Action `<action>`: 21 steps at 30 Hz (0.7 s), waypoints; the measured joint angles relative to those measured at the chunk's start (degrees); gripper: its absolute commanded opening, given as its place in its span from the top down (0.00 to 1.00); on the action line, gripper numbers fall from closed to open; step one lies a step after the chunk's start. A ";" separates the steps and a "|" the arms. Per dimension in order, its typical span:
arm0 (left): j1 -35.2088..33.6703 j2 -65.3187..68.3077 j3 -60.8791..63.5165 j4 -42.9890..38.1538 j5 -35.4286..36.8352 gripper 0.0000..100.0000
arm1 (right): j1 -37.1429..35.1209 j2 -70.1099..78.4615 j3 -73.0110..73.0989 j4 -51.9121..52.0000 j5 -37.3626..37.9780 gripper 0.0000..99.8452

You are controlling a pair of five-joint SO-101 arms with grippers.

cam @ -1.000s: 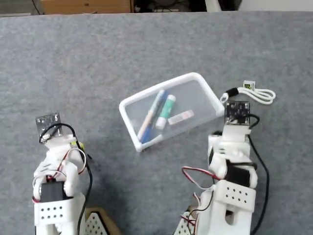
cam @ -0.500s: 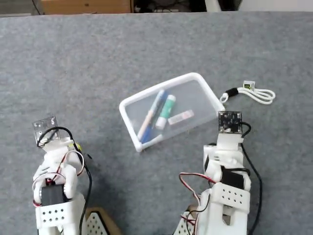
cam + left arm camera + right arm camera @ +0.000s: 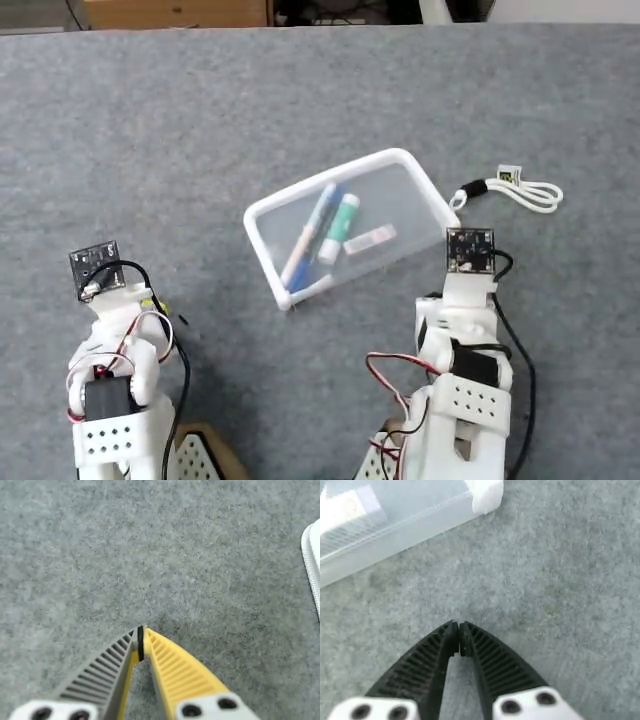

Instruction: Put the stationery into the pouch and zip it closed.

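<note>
A clear pouch (image 3: 350, 225) with a white zip edge lies slanted in the middle of the grey table. Inside it I see pens (image 3: 312, 235), a teal-capped stick (image 3: 340, 228) and a small white eraser (image 3: 370, 239). A white loop strap (image 3: 520, 190) trails from the pouch's right corner. My left gripper (image 3: 140, 635), grey and yellow fingers shut with nothing held, sits over bare carpet left of the pouch; the pouch edge (image 3: 312, 565) shows at the side. My right gripper (image 3: 458, 632), black fingers shut and empty, rests just short of the pouch's wall (image 3: 395, 525) and its white corner (image 3: 485, 492).
Both arm bases stand at the table's near edge: one arm (image 3: 110, 380) at the left, the other arm (image 3: 462, 350) at the right. Grey carpet (image 3: 200, 120) spreads around the pouch. A wooden cabinet (image 3: 175, 12) lies beyond the far edge.
The right arm has drawn back from the pouch's right corner toward its base. The left arm has also pulled back slightly toward the near edge.
</note>
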 measured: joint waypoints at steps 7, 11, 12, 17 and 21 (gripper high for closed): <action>0.00 0.00 -0.44 7.12 0.00 0.97 | 0.00 -0.09 0.00 7.74 0.00 0.99; 0.00 0.00 -0.44 8.53 0.00 0.97 | 0.00 -0.09 0.00 8.70 0.00 0.99; 0.00 0.00 -0.44 8.53 0.00 0.97 | 0.00 -0.09 0.00 9.23 0.00 0.99; -0.26 -0.09 -0.44 9.41 0.00 0.97 | 0.00 -0.79 -0.44 12.66 0.00 0.99; -0.26 -0.09 -0.44 9.41 0.09 0.97 | 0.00 -0.79 -0.79 13.80 0.00 0.99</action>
